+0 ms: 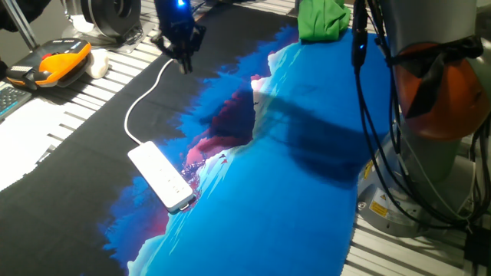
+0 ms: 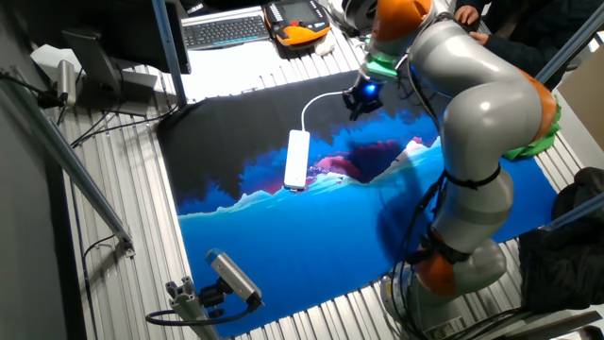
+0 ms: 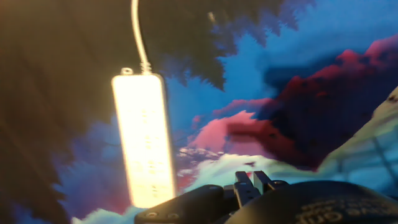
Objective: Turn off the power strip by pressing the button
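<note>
power strip (image 1: 160, 176) flat on mat (image 1: 307, 176) | gripper (image 1: 183, 47) above mat, apart from strip | cord (image 1: 146, 96) runs from strip's end toward jaws | strip ahead-left of jaws in hand view

No legible text, brand, number or sign found in any view. A yellow label (image 1: 378, 205) sits on the arm base (image 1: 399, 211) in one fixed view; its print is too small to read. The keyboard (image 2: 225, 30) in the other fixed view shows keys only, characters unresolved. The power strip (image 3: 144, 140) is overexposed in the hand view; no marking discernible on it.
</note>
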You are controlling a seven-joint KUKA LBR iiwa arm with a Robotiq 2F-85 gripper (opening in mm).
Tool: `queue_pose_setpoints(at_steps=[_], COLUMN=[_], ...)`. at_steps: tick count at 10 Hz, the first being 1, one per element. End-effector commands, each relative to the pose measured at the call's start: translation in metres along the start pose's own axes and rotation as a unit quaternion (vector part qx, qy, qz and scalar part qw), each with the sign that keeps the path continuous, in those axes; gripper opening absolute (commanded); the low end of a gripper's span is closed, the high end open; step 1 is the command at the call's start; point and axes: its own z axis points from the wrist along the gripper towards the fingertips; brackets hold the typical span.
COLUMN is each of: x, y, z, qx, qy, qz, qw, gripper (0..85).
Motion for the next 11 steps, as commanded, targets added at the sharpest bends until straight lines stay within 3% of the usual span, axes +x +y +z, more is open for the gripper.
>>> queue_pose_setpoints(at_steps=[1, 2, 4, 6, 7, 10, 11], x=[0.008, 0.01, 0.012, 0.012, 0.014, 0.015, 0.014], y=[0.022, 0.037, 0.065, 0.085, 0.095, 0.113, 0.119], z=[0.005, 0.012, 0.032, 0.051, 0.063, 0.096, 0.11], qx=[-0.006, -0.008, 0.007, 0.001, 0.01, 0.011, 0.003], qy=[-0.002, -0.006, -0.017, -0.026, -0.036, -0.063, -0.067], qz=[0.022, 0.034, 0.045, 0.066, 0.072, 0.101, 0.111], qw=[0.9997, 0.9994, 0.9988, 0.9975, 0.9967, 0.9928, 0.9916], gripper=[17.0, 17.0, 17.0, 17.0, 34.0, 34.0, 51.0])
